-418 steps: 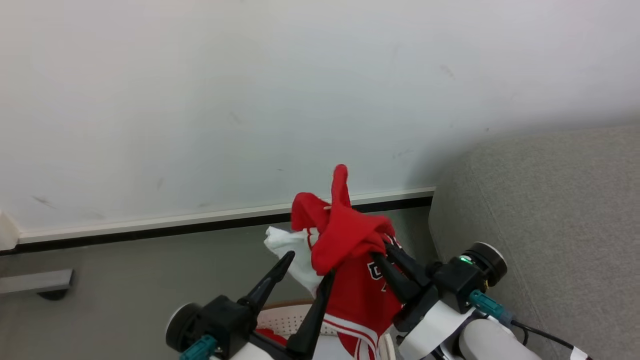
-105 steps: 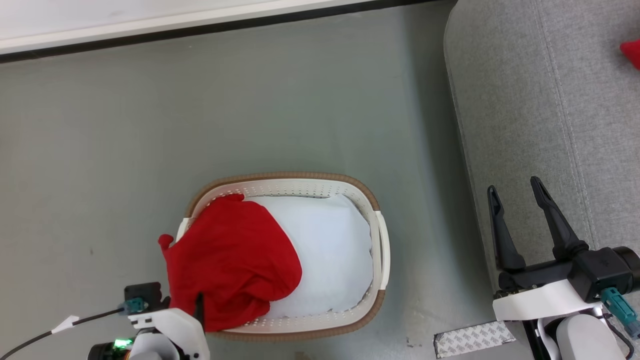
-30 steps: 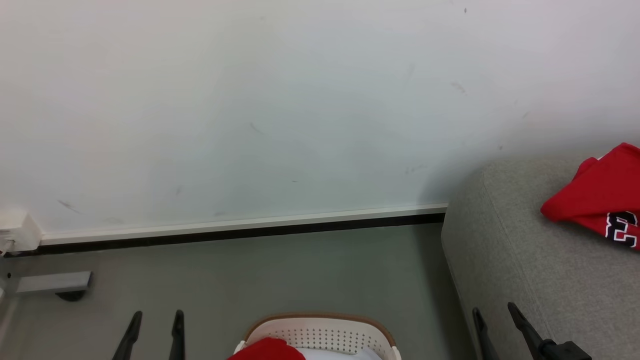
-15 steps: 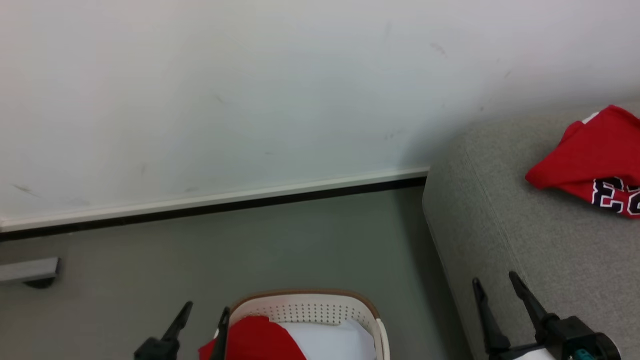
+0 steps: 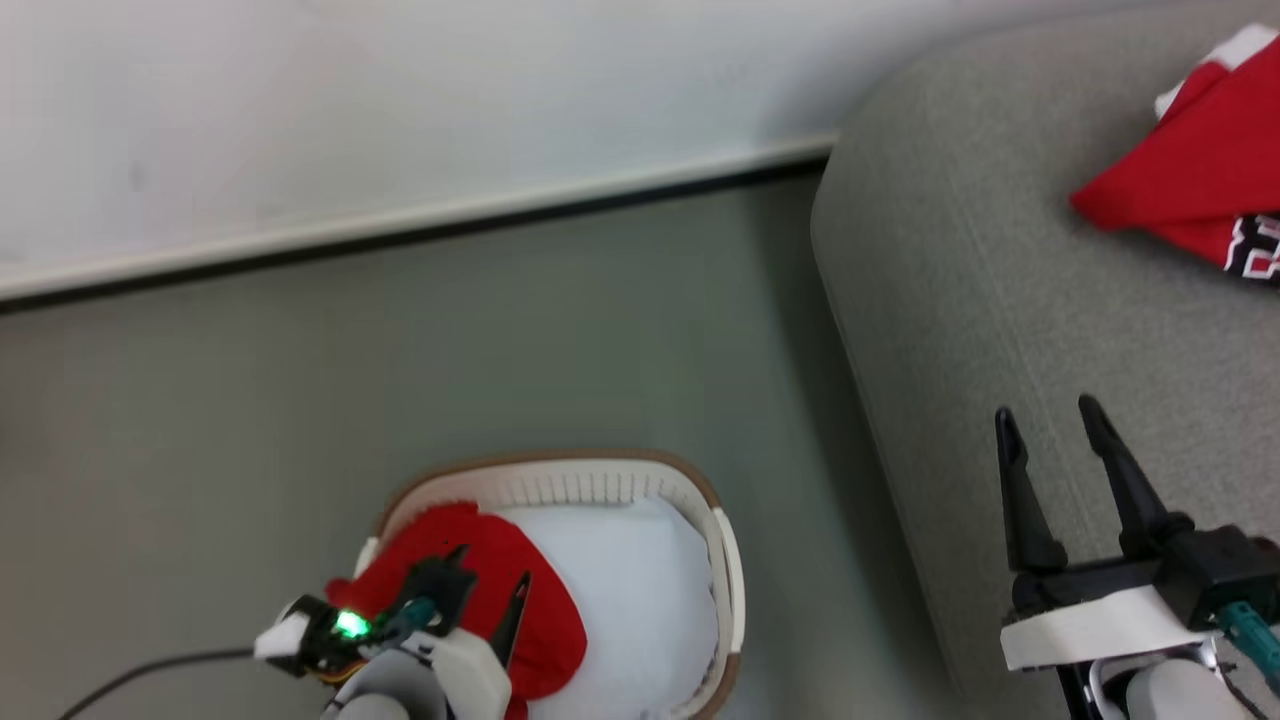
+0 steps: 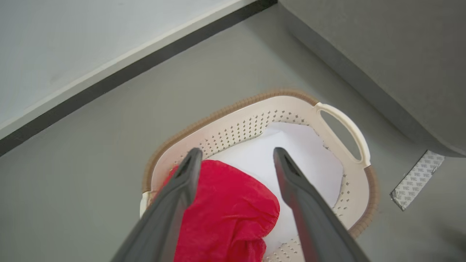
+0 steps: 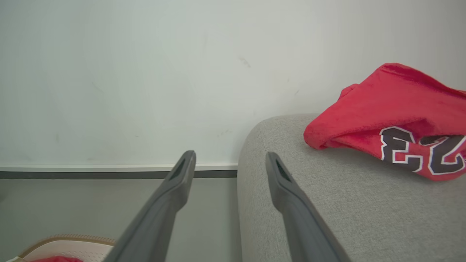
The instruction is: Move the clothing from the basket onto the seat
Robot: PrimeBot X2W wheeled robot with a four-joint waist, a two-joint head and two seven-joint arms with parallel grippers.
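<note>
Head view puts the basket (image 5: 560,480) on the floor at six o'clock, with the seat (image 5: 950,300) filling three o'clock. A plain red garment (image 5: 555,625) lies in the basket's nine o'clock half, on a white cloth (image 5: 640,570). The left gripper (image 5: 492,565) hovers over that garment, fingers spread wide and empty. The numbered jersey (image 5: 1180,170) (its 23 reads clearly from the right wrist) rests on the seat at two o'clock. The right gripper (image 5: 1045,408) hangs over the seat at four o'clock, fingers apart, holding nothing, well apart from the jersey.
</note>
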